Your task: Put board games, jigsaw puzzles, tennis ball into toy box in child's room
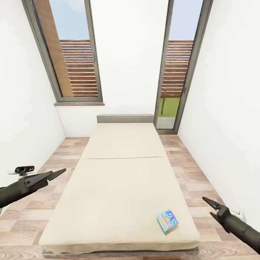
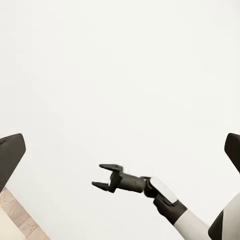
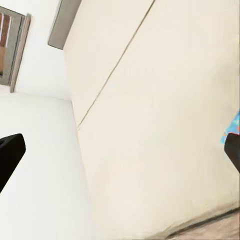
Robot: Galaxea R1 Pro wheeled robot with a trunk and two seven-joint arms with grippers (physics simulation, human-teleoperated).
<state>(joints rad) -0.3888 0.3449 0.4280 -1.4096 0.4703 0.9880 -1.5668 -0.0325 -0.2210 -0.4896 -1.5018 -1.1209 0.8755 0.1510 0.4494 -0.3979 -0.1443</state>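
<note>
Cream bed [image 1: 122, 187] ahead, colourful game box [image 1: 167, 221] near-right | left pincer [image 1: 57, 174] outstretched, spread wide | right pincer [image 1: 211, 208] low, spread wide

White walls [image 1: 126, 54], two tall windows [image 1: 72, 54], plank floor [image 1: 29, 216].

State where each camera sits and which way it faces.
Head view: high on the robot, facing down over the bed toward the windows; both hands, left hand and right hand, show.
Left wrist view: faces a white wall and the right hand.
Right wrist view: faces the bed.
Shared: bed, colourful box.
</note>
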